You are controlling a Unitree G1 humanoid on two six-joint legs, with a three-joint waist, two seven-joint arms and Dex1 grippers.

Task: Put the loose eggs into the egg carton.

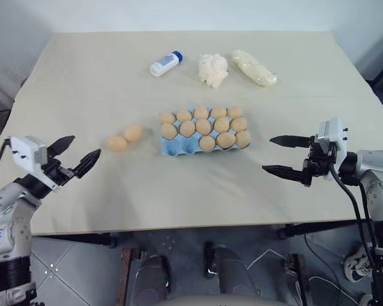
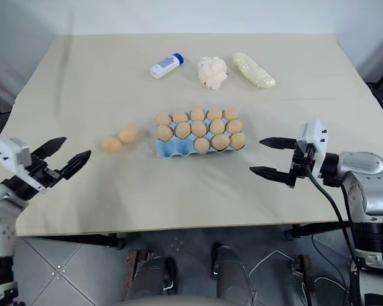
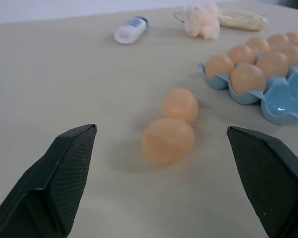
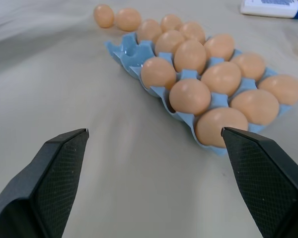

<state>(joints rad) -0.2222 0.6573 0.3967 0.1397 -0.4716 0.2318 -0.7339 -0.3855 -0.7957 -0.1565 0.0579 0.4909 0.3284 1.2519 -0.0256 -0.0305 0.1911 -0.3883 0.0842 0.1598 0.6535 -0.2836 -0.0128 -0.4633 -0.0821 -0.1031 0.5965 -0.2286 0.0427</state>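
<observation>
I've got the left gripper (image 1: 76,155) wide open, just short of the 2 loose eggs (image 1: 124,138), which touch each other left of the egg carton (image 1: 172,148). I'd straddle only the nearer egg and close softly. Right gripper (image 1: 277,155) open, empty. Carton: roughly 13 eggs, 2 free cups. Beyond: 1 bottle (image 1: 165,64).

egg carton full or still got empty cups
Not full: the egg carton shows two empty cups at its near left corner, and two loose eggs lie beside it.
</observation>
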